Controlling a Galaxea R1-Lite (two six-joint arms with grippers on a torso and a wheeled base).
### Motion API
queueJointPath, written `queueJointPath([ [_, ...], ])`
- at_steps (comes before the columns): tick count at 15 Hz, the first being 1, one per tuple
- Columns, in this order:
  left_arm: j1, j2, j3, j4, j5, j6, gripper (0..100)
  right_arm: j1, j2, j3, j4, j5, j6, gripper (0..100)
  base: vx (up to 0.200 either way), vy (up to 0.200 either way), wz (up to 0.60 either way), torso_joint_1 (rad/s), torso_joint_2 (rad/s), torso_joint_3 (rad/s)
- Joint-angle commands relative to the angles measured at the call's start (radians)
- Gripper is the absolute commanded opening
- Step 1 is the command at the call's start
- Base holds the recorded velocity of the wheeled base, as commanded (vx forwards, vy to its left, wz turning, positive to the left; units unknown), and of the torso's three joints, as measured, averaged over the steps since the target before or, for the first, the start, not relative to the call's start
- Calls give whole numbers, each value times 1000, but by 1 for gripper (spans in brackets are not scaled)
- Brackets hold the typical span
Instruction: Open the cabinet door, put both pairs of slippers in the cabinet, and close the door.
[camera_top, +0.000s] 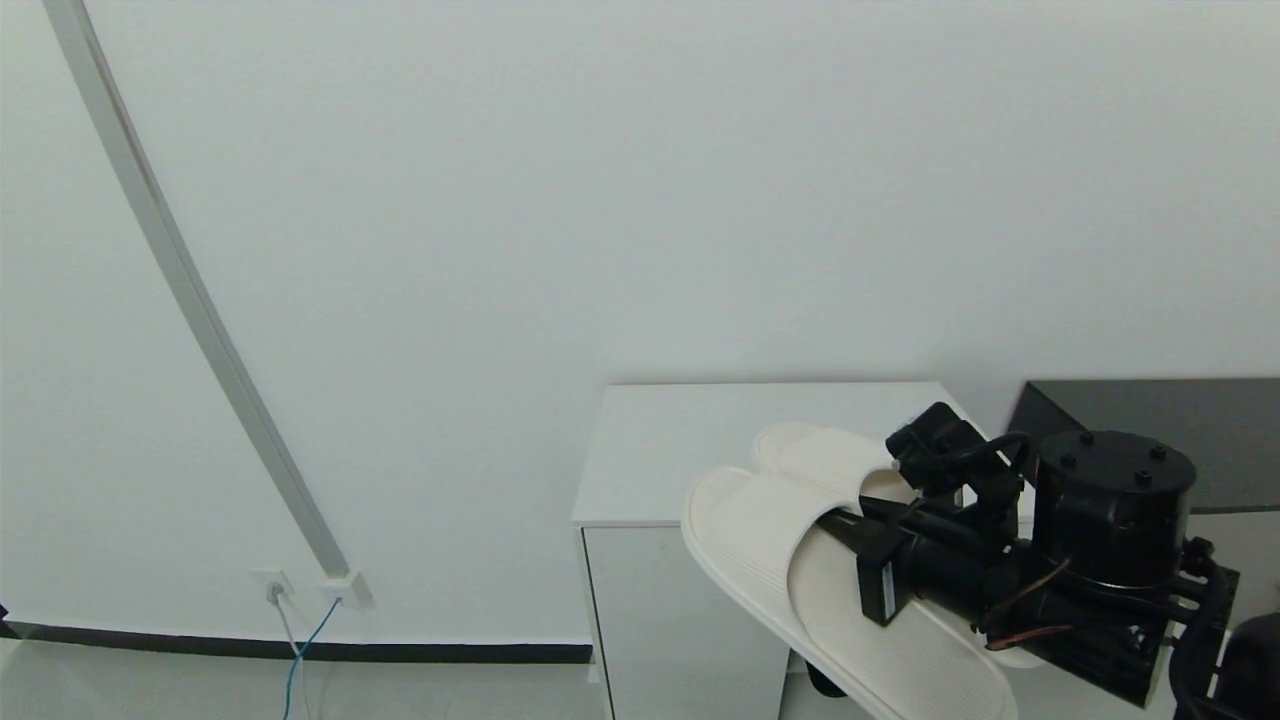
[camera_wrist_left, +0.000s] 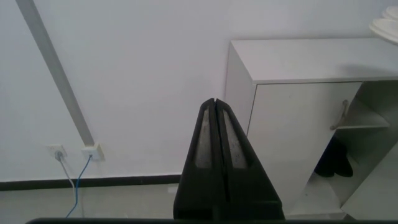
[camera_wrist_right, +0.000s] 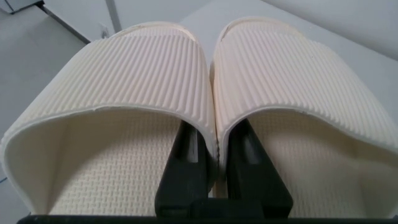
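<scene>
Right claw (camera_wrist_right: 213, 134) clamped on adjoining strap edges of cream slipper pair (camera_top: 770, 530): ribbed straps, embossed insoles, rounded toes. Held over smooth white boxy cabinet (camera_top: 670, 450) top. Left claw (camera_wrist_left: 215, 107) together, empty.

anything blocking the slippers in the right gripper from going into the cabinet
No door in the way: the cabinet's compartment stands open. The slippers, clamped in the right gripper, are held above the cabinet top, so that top lies between them and the opening. A dark thing sits low inside.
</scene>
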Motion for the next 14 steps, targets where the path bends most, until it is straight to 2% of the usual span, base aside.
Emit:
queueJointPath([
  [1,0,0,0,0,0,0,0,1,7,1,0,-1,-1,0,0,0,0,0,0,0],
  [9,0,0,0,0,0,2,0,14,15,4,0,-8,-5,0,0,0,0,0,0,0],
  [14,0,0,0,0,0,2,0,14,15,4,0,-8,-5,0,0,-200,0,-1,2,3],
])
